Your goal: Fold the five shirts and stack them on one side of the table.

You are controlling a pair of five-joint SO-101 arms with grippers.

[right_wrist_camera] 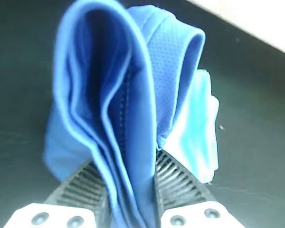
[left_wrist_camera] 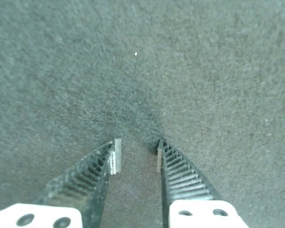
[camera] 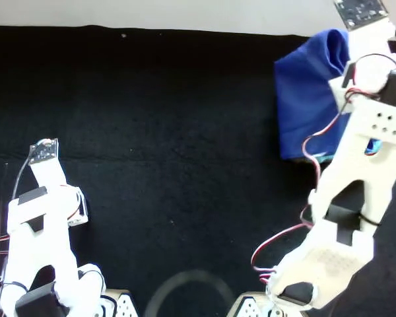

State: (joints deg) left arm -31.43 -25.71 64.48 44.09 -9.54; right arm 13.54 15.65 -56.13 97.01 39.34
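Blue mesh shirt (right_wrist_camera: pixel 109 95) looked light, floppy (best pinched through stacked folds); right gripper (right_wrist_camera: pixel 126 159) clamped its layers, left gripper (left_wrist_camera: pixel 137 145) stood open, empty.

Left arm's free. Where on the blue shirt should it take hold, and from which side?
Probably the long edge facing the middle of the table, coming in from that open side. The blue shirt hangs above the table, and the right gripper is shut on its layered folds, with that arm over the other side. The left gripper is open above bare table.
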